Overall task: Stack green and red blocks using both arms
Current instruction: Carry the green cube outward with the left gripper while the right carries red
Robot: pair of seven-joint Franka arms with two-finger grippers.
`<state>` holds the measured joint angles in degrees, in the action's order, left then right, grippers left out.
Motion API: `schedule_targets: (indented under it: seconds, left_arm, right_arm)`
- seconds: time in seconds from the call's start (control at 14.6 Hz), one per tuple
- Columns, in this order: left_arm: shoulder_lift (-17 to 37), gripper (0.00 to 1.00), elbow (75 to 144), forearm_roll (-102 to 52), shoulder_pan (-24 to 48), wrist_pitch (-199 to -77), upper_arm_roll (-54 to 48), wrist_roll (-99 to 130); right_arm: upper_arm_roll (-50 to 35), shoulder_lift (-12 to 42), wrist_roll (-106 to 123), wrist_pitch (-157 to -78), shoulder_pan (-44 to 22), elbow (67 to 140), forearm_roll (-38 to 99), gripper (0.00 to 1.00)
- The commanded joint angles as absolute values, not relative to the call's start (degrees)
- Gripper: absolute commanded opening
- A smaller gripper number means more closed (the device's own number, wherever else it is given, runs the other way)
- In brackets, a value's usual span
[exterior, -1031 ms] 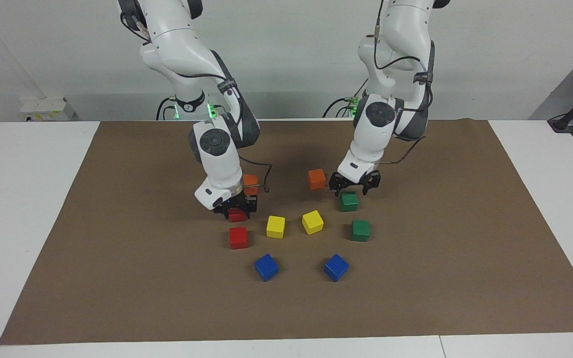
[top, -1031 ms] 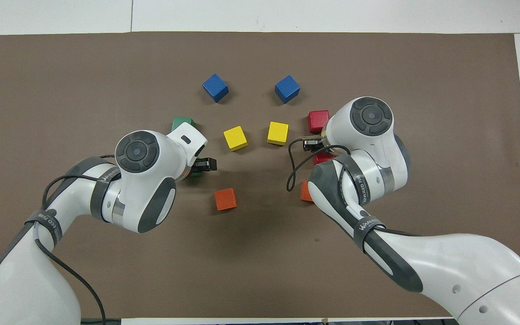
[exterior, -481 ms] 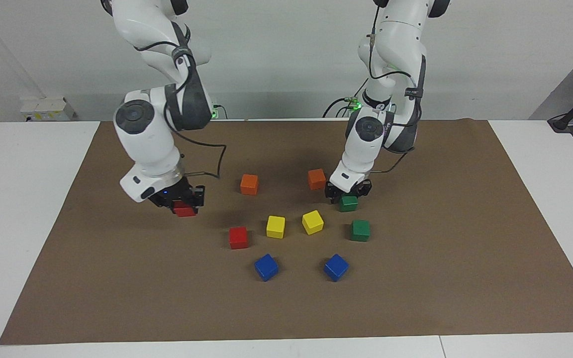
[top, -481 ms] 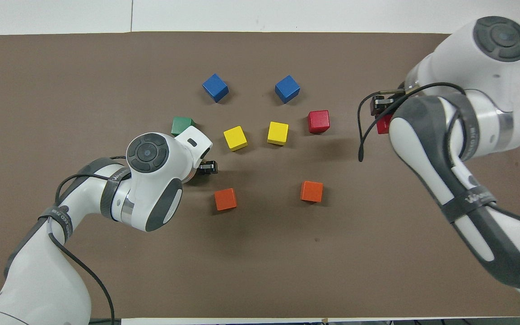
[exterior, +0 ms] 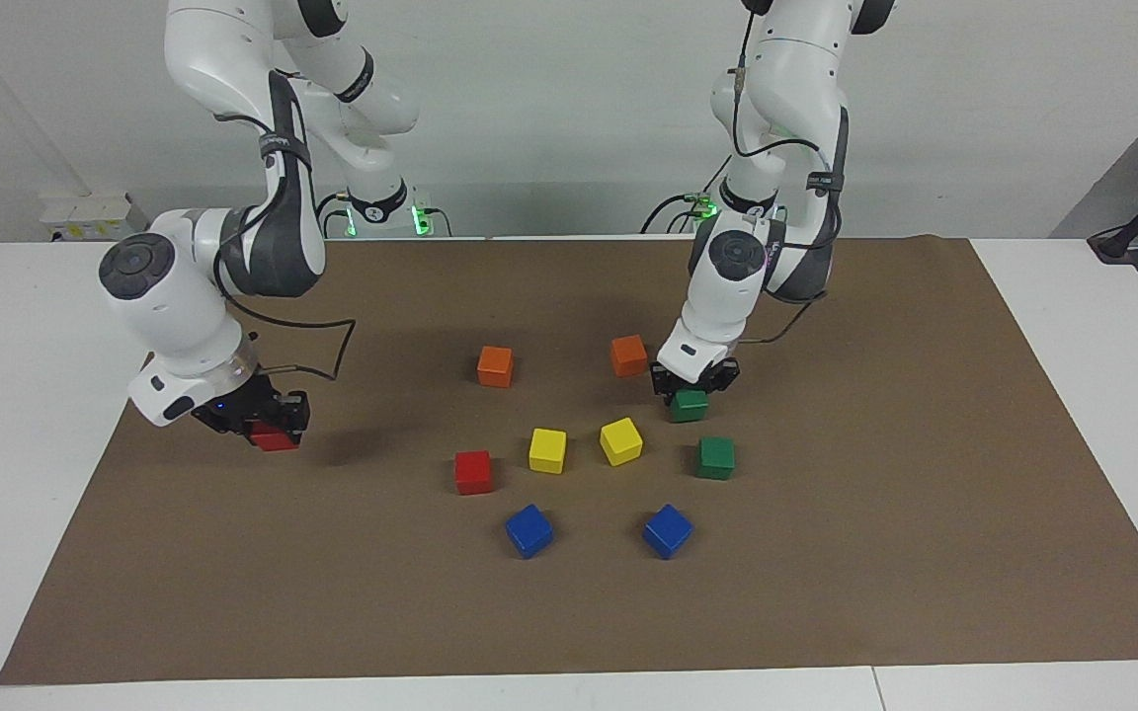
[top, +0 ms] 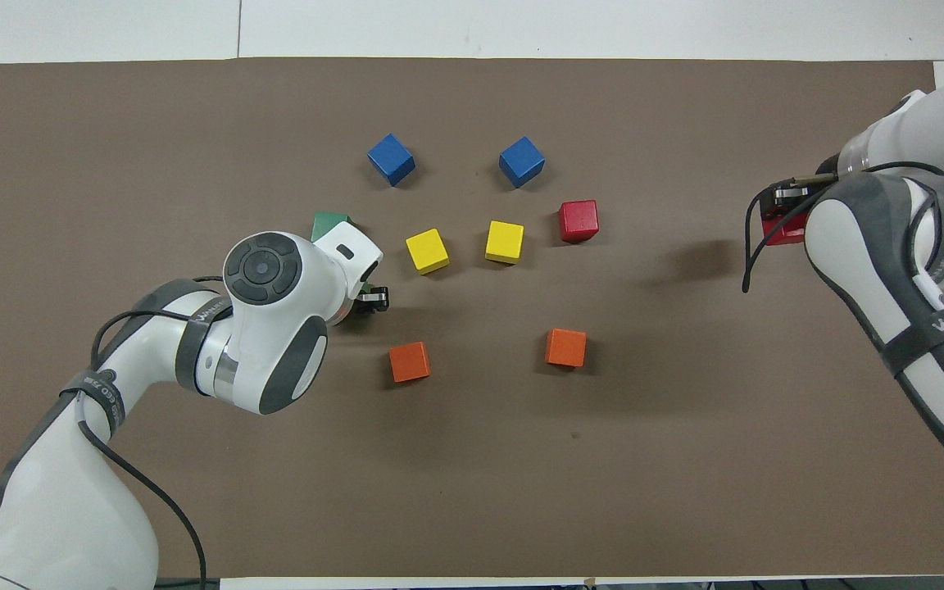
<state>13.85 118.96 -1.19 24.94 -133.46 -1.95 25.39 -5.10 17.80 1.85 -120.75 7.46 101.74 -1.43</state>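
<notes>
Red block (exterior: 275,438) pinched tight in my right claw (exterior: 263,427), up over brown mat (exterior: 569,612) at right arm's end of table. Second red block (exterior: 473,472) sits beside yellow block (exterior: 547,450). My left claw (exterior: 692,387) squeezes green block (exterior: 689,405), low on mat. Other green block (exterior: 715,457) rests farther from robots.

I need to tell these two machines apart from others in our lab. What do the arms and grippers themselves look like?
Both arms are glossy white jointed tubes with dark grey joint covers and round grey end caps. A thin black cable runs along each, strapped by dark bands with white lettering. The left gripper and right gripper are small, black and two-fingered.
</notes>
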Motion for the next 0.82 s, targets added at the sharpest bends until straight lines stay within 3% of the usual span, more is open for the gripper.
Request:
schedule_targets:
  seconds: [0.0, 0.34, 0.76]
  left_arm:
    - [10.03, 0.00, 114.10, -1.84, 22.60, -123.52, -1.67, 25.49]
    - [2.03, 0.00, 113.12, -1.85, 12.16, -113.31, -1.58, 20.16]
    - [-0.79, 0.00, 118.28, -1.85, -7.97, -114.59, -1.58, -10.59]
  right_arm:
    - [-5.80, 15.20, 3.69, -123.48, 8.78, 107.13, -1.14, 0.00]
    - [-5.80, 15.21, 4.66, -128.40, 9.49, 110.91, -1.05, 0.00]
    - [-5.80, 16.35, 5.71, -130.87, 9.93, 111.97, -1.14, 0.00]
